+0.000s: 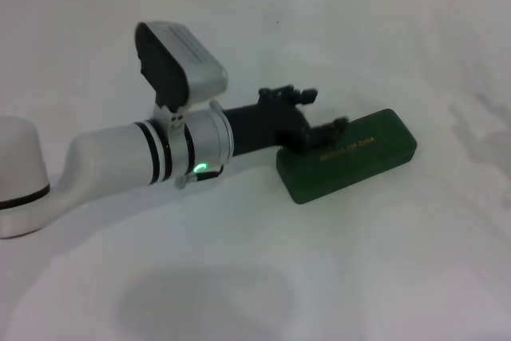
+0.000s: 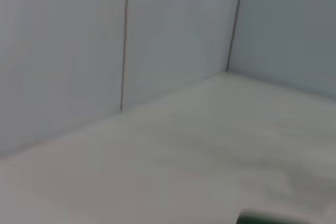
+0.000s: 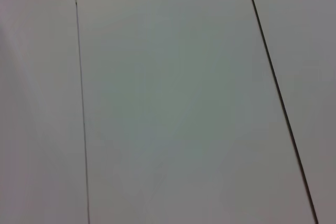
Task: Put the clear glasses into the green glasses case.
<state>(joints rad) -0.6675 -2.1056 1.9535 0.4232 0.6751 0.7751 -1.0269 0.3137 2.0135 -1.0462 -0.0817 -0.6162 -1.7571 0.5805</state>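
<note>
green glasses case (image 1: 348, 155) closed, flat on worktop (image 1: 359, 269) | long axis runs left-near to right-far | left gripper (image 1: 313, 113) at its left end, jaws apart

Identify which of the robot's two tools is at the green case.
The left tool: it reaches in from the robot's left, open, with one finger over the lid of the closed case. The right tool is not in view.

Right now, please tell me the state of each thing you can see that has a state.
green glasses case: closed, lying flat on the table.
left gripper: open, at the case's near-left end, one finger over the lid.
clear glasses: not visible in any view.
right gripper: out of view.
</note>
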